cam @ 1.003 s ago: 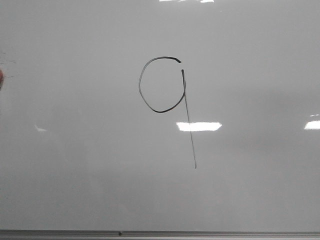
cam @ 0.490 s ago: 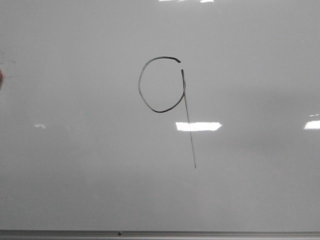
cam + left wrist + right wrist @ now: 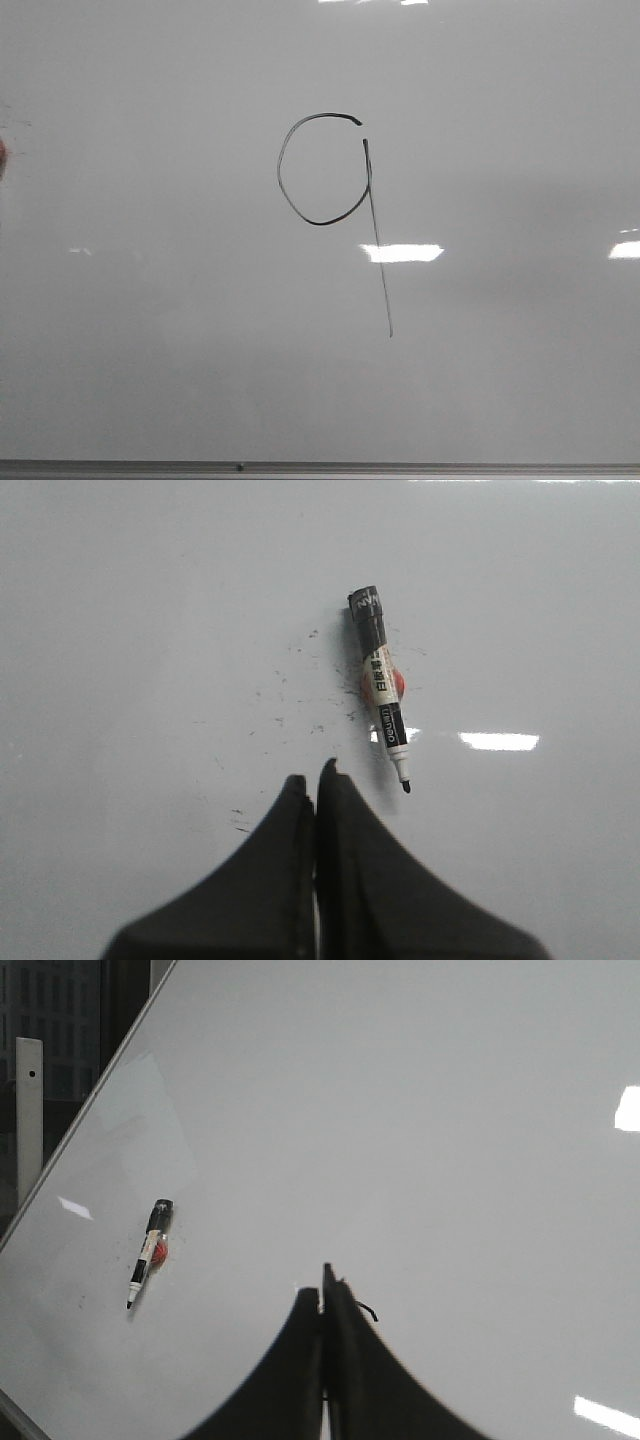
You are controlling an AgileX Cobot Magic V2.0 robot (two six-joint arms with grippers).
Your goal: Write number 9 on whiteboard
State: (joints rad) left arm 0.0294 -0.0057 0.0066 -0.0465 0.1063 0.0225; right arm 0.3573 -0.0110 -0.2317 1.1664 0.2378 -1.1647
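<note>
The number 9 [image 3: 366,190] is drawn in thin black marker on the whiteboard [image 3: 160,350], an open oval loop with a long slanted tail. A black-and-white marker [image 3: 380,696] lies uncapped on the board, with a red patch beside it. It also shows in the right wrist view [image 3: 148,1252]. My left gripper [image 3: 315,777] is shut and empty, its tips a short way from the marker's tip. My right gripper [image 3: 322,1288] is shut and empty over the board, with a bit of the black line [image 3: 368,1310] showing beside its tips. Neither gripper shows in the front view.
The board's grey metal rim [image 3: 320,467] runs along the near edge. Its side edge [image 3: 90,1110] shows in the right wrist view, with a dark room and a white post [image 3: 29,1110] beyond. Faint dark specks [image 3: 290,695] lie near the marker.
Nothing on the board has moved. Only the bright light reflections have shifted slightly.
</note>
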